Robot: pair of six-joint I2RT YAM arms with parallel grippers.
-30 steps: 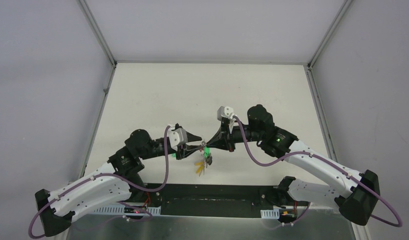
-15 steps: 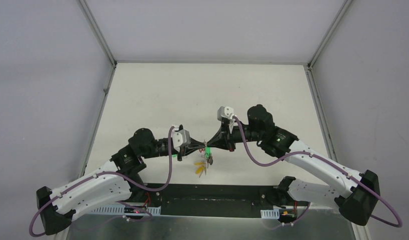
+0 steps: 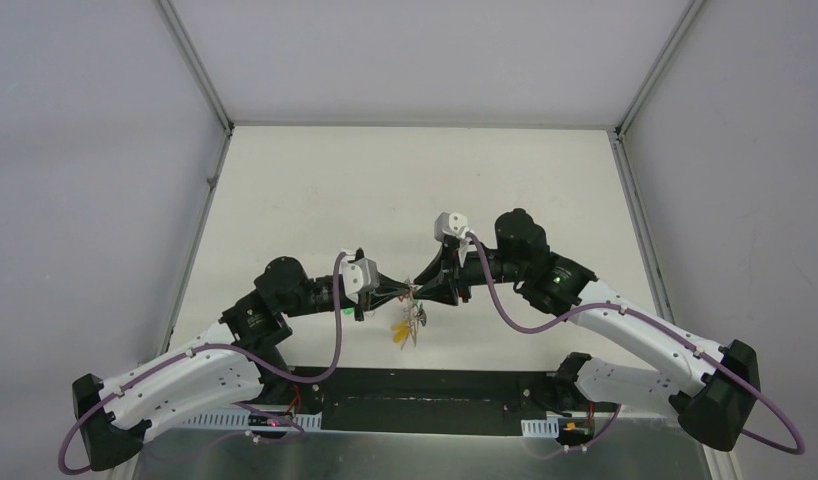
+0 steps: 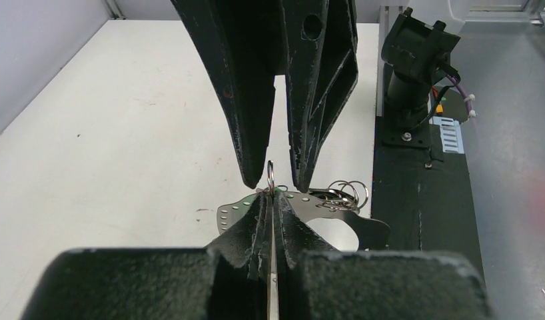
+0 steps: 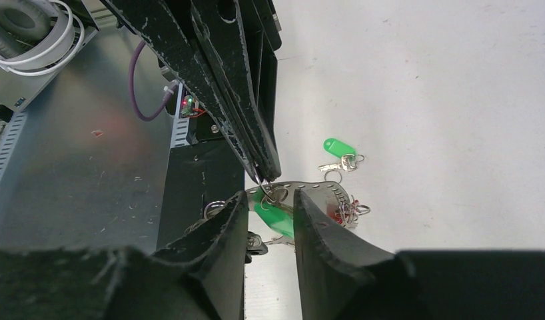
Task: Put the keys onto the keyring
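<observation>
My left gripper (image 4: 271, 195) is shut on a thin split ring (image 4: 270, 175) held edge-on above the table. Below it hangs the keyring (image 4: 230, 215), a flat grey metal loop with a row of holes, carrying small rings (image 4: 343, 193) and red caps (image 5: 336, 211). My right gripper (image 5: 270, 197) faces the left one, open, its fingers either side of that ring and of a green-capped key (image 5: 275, 219) hanging from it. A second green-capped key (image 5: 338, 148) lies on the table. From above, both grippers (image 3: 413, 293) meet tip to tip with the bunch (image 3: 409, 325) dangling.
The black base plate (image 3: 425, 385) and a metal ledge (image 3: 385, 455) run along the near edge. The right arm's base (image 4: 410, 67) stands well away from the bunch. Grey walls (image 3: 85, 200) close in the white table (image 3: 415, 190) on three sides.
The left gripper has shut on the ring. The right gripper, which was shut on the green key, has opened. The hanging bunch has shifted slightly right.
</observation>
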